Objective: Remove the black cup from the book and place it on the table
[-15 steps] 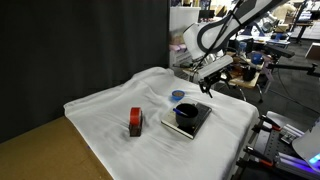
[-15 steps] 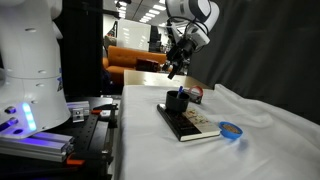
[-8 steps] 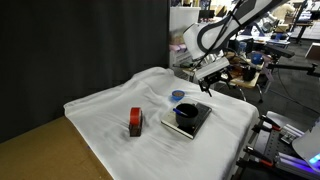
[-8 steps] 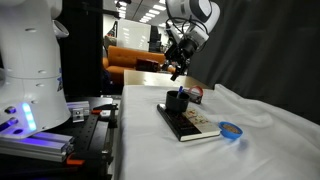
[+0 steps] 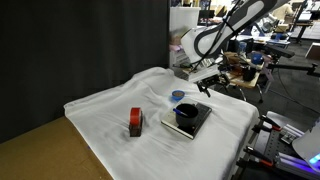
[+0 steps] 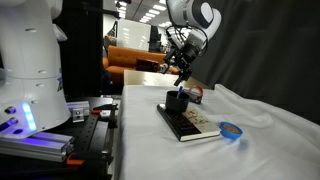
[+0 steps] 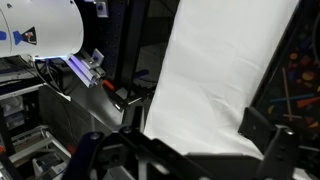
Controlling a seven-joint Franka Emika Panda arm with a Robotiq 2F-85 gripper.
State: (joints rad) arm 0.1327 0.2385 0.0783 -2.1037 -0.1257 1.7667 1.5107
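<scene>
The gripper (image 6: pixel 185 72) holds its two fingers spread wide with nothing between them; in the wrist view the fingers (image 7: pixel 275 150) frame only white cloth, and the cup is not in that picture. Compared with one second ago, the gripper has hardly changed its place in both exterior views, but it has turned. It hangs in the air above the black cup (image 6: pixel 177 101) and to one side of it, clearly apart, without any contact.

The black cup stands upright on the dark part of the book (image 6: pixel 198 126), in the same place as before. The book lies flat on the table (image 6: pixel 265 125), near the edge of it. The blue round bowl (image 5: pixel 177 96) and the red and black block (image 5: pixel 135 122) have not moved either.

I judge this as the beginning of the approach: the only change is in the arm, and nothing of the task itself is done yet. The gripper must first descend and centre over the cup before it can close and lift it from the book to the white cloth
</scene>
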